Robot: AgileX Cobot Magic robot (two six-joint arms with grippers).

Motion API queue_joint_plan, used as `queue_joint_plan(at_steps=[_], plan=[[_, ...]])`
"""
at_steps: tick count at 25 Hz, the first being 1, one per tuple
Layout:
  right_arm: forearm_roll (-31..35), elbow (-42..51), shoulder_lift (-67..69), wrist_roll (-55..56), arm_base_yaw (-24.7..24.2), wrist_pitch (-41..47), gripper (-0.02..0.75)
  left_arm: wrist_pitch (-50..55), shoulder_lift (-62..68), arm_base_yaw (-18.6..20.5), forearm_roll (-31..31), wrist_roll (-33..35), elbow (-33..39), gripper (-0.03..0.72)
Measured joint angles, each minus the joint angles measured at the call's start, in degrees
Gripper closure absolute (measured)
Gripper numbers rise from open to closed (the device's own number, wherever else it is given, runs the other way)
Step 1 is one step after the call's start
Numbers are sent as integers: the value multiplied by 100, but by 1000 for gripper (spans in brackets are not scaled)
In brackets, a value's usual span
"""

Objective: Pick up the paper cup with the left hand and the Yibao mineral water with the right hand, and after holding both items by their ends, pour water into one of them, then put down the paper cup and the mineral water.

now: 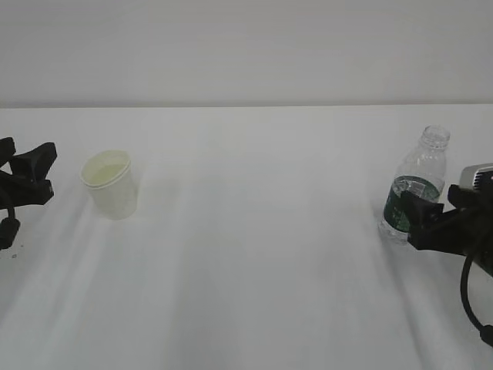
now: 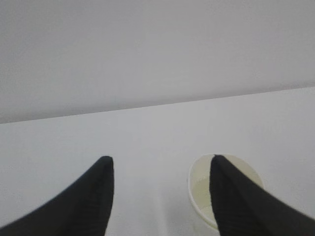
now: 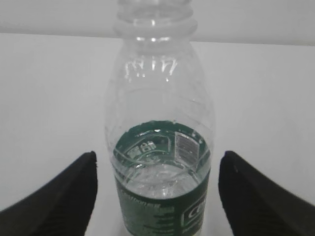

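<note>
Looks like the reach-in stage, nothing grabbed yet. Tip for the left end effector [image 1: 31, 176]: it's spread wide and empty, but the paper cup [image 1: 111, 184] sits off toward its right finger [image 2: 236, 201], so I'd shift over to center it before closing, and squeeze gently since paper crushes. The right end effector [image 1: 433, 211] is wide apart too, with the Yibao mineral water [image 3: 160, 142] standing nicely centered between the fingers on the surface [image 1: 262, 254], apparently not touching either one. Close low, around the green label.

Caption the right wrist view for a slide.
Open right gripper straddles the uncapped, partly filled bottle standing on the white table.
</note>
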Motion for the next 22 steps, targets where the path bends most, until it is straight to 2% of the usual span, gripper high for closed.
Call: queue_joint_plan(at_steps=[14, 22], plan=[[-21, 274, -530, 0, 0, 0, 159, 0, -38, 0, 0, 0, 0, 258], [-21, 345, -780, 52, 0, 0, 159, 0, -467, 0, -80, 234, 0, 258]])
